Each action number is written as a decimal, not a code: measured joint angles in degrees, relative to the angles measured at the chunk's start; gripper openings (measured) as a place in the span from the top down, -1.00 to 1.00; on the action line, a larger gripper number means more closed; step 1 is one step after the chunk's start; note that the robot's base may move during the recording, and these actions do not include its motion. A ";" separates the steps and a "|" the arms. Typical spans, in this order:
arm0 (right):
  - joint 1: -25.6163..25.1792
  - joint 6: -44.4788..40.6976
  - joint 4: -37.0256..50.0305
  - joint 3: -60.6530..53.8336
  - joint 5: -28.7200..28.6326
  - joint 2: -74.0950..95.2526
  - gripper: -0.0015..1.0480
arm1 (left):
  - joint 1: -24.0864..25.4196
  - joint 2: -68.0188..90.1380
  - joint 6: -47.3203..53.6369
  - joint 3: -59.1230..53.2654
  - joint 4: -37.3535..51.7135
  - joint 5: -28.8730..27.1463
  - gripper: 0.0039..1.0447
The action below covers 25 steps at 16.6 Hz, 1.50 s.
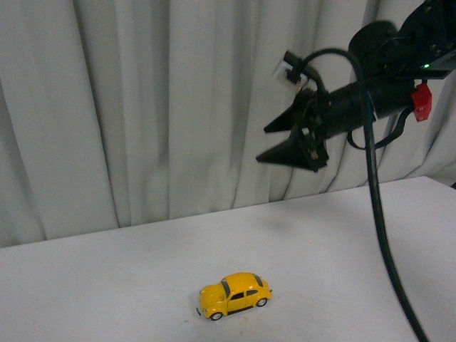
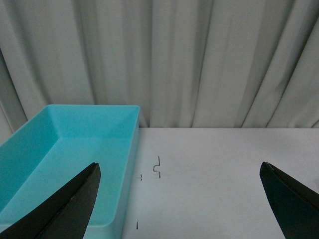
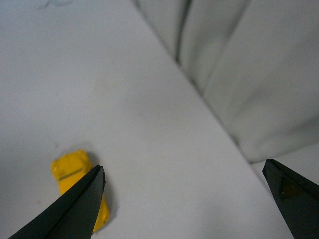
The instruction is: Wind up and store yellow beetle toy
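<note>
On the white table [image 1: 107,285], the yellow beetle toy [image 1: 234,295] stands at lower centre. A turquoise bin [image 2: 128,169] rests lower left in the left wrist view.

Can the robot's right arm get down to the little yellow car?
Probably yes. The right gripper hangs open in the air above the table, and the yellow beetle toy sits alone with nothing between them.
</note>
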 joint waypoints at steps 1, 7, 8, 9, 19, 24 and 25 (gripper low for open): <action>0.76 -8.41 -7.96 1.64 0.68 2.34 -0.87 | 0.00 0.00 -0.02 0.00 0.00 0.00 -0.88; 6.01 -38.03 -30.14 12.15 3.82 12.26 -0.87 | 0.00 0.00 -0.02 0.00 0.02 -0.02 -0.88; 6.64 -39.54 -32.30 13.62 4.42 14.05 -0.87 | 0.00 0.00 -0.02 0.00 0.02 0.00 -0.88; 7.17 -40.98 -34.16 14.51 5.09 15.67 -0.87 | 0.00 0.00 -0.02 0.00 0.00 0.00 -0.88; 10.40 -29.97 -23.43 4.28 11.80 16.48 -0.87 | 0.00 0.00 -0.02 0.00 0.02 0.00 -0.88; 10.38 -29.03 -23.06 3.80 14.75 16.48 -0.87 | 0.00 0.00 -0.02 0.00 0.00 0.00 -0.88; 10.38 -29.03 -23.06 3.80 14.86 16.48 -0.87 | 0.00 0.00 -0.02 0.00 0.00 -0.02 -0.88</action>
